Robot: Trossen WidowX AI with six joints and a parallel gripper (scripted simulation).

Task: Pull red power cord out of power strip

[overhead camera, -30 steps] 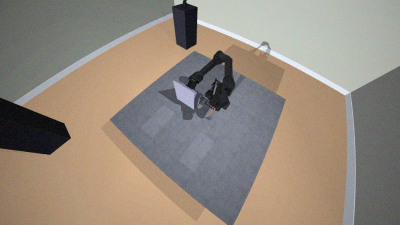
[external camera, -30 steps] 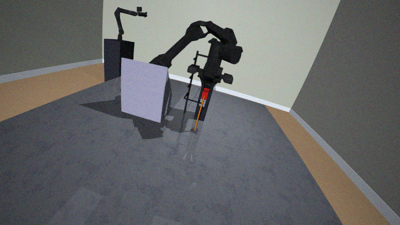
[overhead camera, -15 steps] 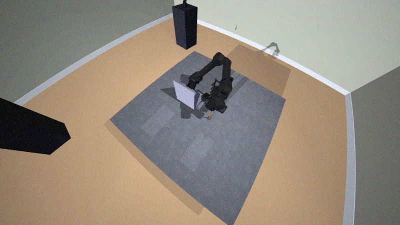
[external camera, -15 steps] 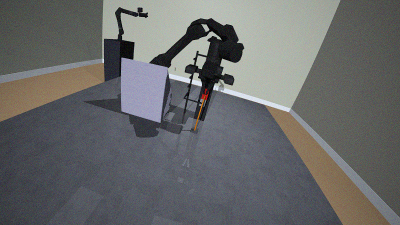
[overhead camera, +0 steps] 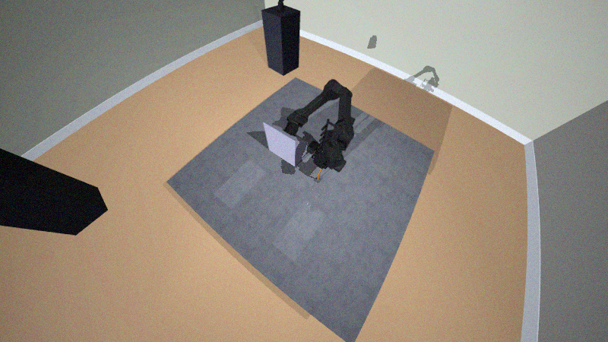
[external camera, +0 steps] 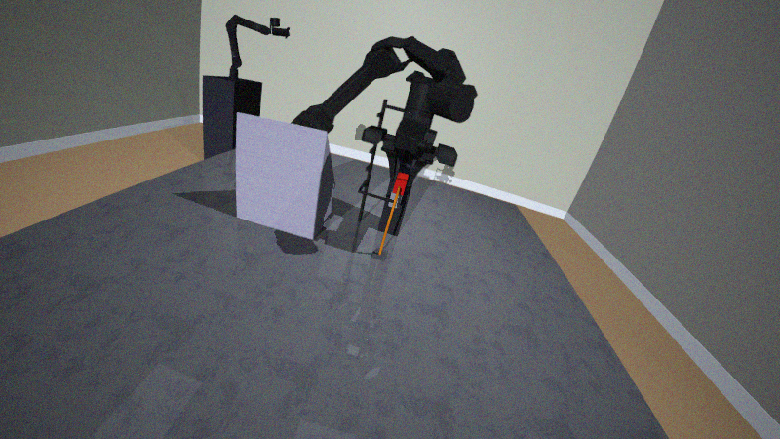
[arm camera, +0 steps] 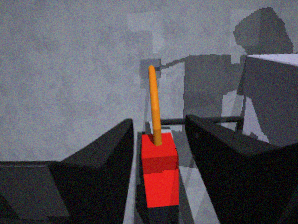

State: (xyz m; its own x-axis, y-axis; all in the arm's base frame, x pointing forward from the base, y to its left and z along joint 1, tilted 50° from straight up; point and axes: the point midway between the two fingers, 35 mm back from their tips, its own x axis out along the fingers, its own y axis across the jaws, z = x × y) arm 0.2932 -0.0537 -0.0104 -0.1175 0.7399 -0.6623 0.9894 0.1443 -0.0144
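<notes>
The red plug [external camera: 401, 180] [arm camera: 161, 172] is between my fingers, with a gap on each side in the wrist view. My gripper [external camera: 402, 176] [arm camera: 159, 124] is partly open and touches neither side of the plug that I can see. The orange cord [overhead camera: 319, 175] [external camera: 388, 223] [arm camera: 154, 102] runs from the plug down to the dark mat. The black power strip [external camera: 388, 220] [arm camera: 157, 215] lies directly below and behind the plug, mostly hidden; a small light patch shows beside the plug. Whether the plug is seated in the strip cannot be told.
A pale upright panel [overhead camera: 281, 145] [external camera: 279, 177] stands beside the arm's base. A thin black frame [external camera: 367, 175] [arm camera: 215, 120] hangs beside the gripper. A dark pedestal [overhead camera: 283, 42] [external camera: 217, 114] stands at the back. A large black block [overhead camera: 42, 197] is at the left of the top view.
</notes>
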